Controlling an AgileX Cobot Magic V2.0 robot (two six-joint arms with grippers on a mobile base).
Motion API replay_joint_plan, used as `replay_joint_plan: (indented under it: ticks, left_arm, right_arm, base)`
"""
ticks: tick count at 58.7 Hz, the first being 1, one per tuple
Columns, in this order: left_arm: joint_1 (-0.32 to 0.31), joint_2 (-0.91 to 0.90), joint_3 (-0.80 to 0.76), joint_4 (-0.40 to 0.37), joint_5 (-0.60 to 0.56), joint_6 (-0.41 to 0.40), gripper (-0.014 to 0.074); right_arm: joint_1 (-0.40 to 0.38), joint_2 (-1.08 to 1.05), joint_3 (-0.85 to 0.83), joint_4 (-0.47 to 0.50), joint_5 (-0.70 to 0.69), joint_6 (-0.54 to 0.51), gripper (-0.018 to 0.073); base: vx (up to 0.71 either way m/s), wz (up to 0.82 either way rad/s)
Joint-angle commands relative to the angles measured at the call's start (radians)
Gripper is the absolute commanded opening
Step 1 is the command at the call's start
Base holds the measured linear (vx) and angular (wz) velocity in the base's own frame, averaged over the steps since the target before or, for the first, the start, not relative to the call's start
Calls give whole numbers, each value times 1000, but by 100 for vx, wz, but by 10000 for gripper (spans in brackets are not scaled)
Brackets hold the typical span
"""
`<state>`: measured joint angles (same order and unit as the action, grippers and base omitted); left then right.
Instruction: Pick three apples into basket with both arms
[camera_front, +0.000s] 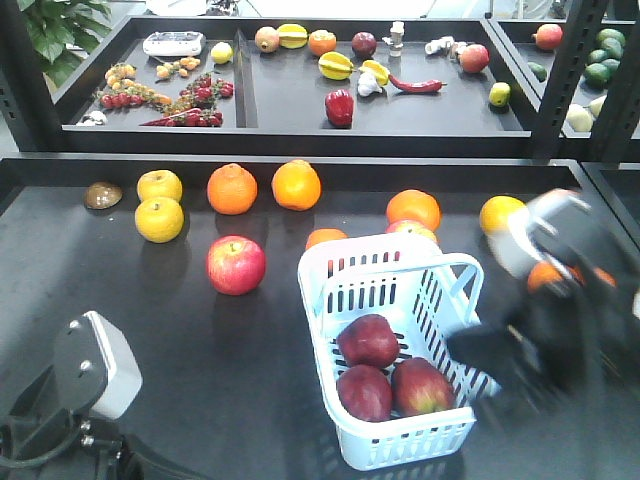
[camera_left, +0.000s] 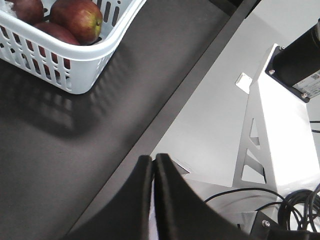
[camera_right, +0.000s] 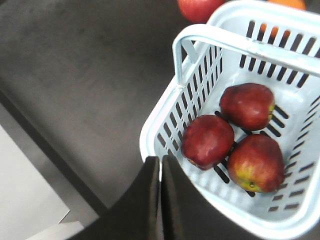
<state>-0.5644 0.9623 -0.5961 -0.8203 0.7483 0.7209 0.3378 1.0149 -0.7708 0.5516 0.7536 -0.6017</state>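
Observation:
The pale blue-white basket (camera_front: 318, 300) stands near the table's front with three dark red apples in it (camera_front: 368, 340) (camera_front: 364, 392) (camera_front: 422, 386). In the right wrist view the apples (camera_right: 207, 141) lie close together on the slotted bottom of the basket (camera_right: 155, 132). My right gripper (camera_right: 161, 159) is shut and empty, just over that basket's rim. The right arm (camera_front: 570, 300) shows blurred beside the basket's right side. My left gripper (camera_left: 152, 157) is shut and empty over the table's front edge, apart from the basket's corner (camera_left: 85, 65). The left arm's wrist block (camera_front: 95, 365) sits at the front left.
A brighter pinkish-red apple (camera_front: 236, 264) lies left of the basket. Oranges (camera_front: 232, 189) (camera_front: 413, 209) and yellow fruits (camera_front: 160, 219) line the table's far side. A back shelf (camera_front: 290, 100) holds mixed fruit and vegetables. The table's front edge (camera_left: 165, 110) runs beside a white arm mount (camera_left: 280, 125).

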Motion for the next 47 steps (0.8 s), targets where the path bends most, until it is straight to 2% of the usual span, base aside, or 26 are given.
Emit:
replay_joint_plan:
  ticks: [1, 13, 18, 30, 47]
  left_arm:
    - [-5, -13, -22, -49, -26, -3, -6]
    - [-5, -13, -22, -49, -26, -3, -6]
    - [-5, -13, -22, -49, -26, -3, -6]
    - [-5, -13, -22, -49, -26, -3, -6]
    - [-5, -13, -22, -49, -26, -3, -6]
  right_arm:
    - [-1, -141, 82, -2, -59, -4, -6]
    - [-1, -386, 343, -21, -121, 7, -6]
    - [-1, -456, 394, -19, -130, 9, -6]
    - [-1, -552, 407, -17, -127, -5, -6]
    - [-1, -564, 407, -17, -127, -5, -6]
  base:
    - [0, 0]
    - [0, 0]
    - [0, 0]
    - [0, 0]
    - [0, 0]
